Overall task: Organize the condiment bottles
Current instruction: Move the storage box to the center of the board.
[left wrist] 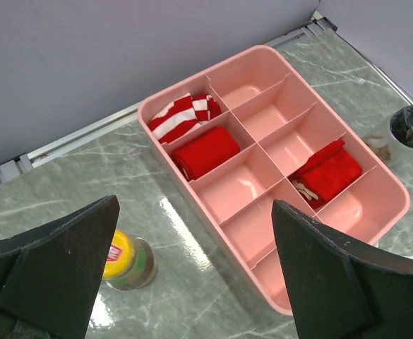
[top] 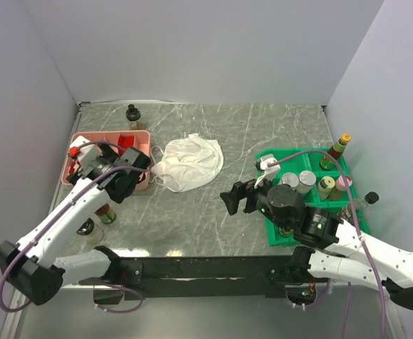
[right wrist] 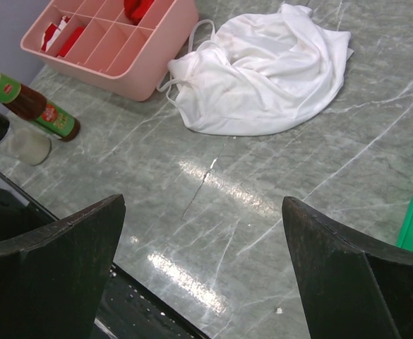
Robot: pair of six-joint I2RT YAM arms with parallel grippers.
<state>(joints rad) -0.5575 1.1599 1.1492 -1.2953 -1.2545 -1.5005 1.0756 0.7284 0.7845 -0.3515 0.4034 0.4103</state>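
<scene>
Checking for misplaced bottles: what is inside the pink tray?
Only a striped roll, a red roll and a red bundle; the other visible compartments are bare. The tray's near corner is hidden behind the left hand.

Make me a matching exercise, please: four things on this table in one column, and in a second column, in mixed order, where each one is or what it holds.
Things:
1. white cloth
2. pink tray
3. green tray
4. dark bottle

Descriptions:
A. holds jars
B. stands alone near the back wall
C. lies crumpled between the two trays
D. holds red folded fabric

Pairs: 1-C, 2-D, 3-A, 4-B.
</scene>
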